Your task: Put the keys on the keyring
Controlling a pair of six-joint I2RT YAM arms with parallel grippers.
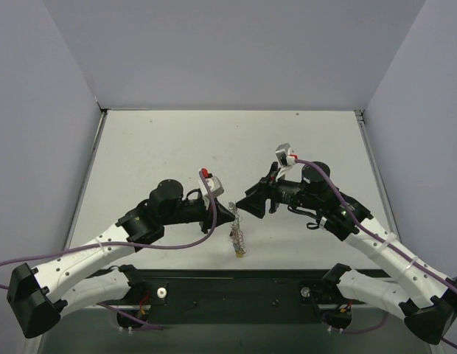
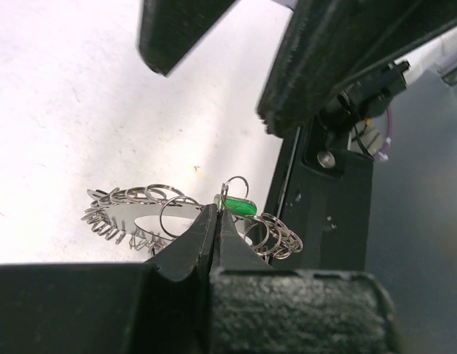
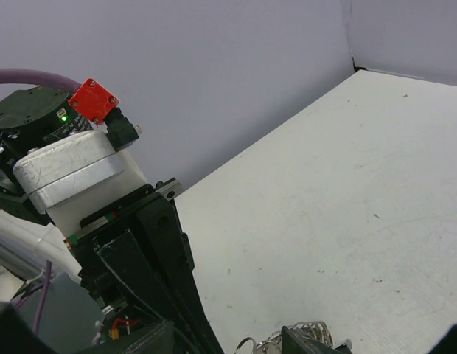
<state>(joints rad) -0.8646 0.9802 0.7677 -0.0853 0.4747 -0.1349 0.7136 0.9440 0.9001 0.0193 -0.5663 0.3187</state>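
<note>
Jaws, left gripper (image 2: 217, 215): pinched tight on a wire loop of the keyring (image 2: 125, 215), green key (image 2: 239, 206) beside the tips. Jaws, right gripper (image 2: 214, 92): spread wide, facing close by. Position: close to the near edge of the counter (image 1: 177, 147), well apart from its side edges; most surface lies beyond.

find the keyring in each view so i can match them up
Top external: keyring hangs a little below centre.
Left wrist: low centre, loops fanning either side of the shut left pincer.
Right wrist: only a few loops at the bottom edge, right of centre.
Shared landmark: the left pincer gripping it.
</note>
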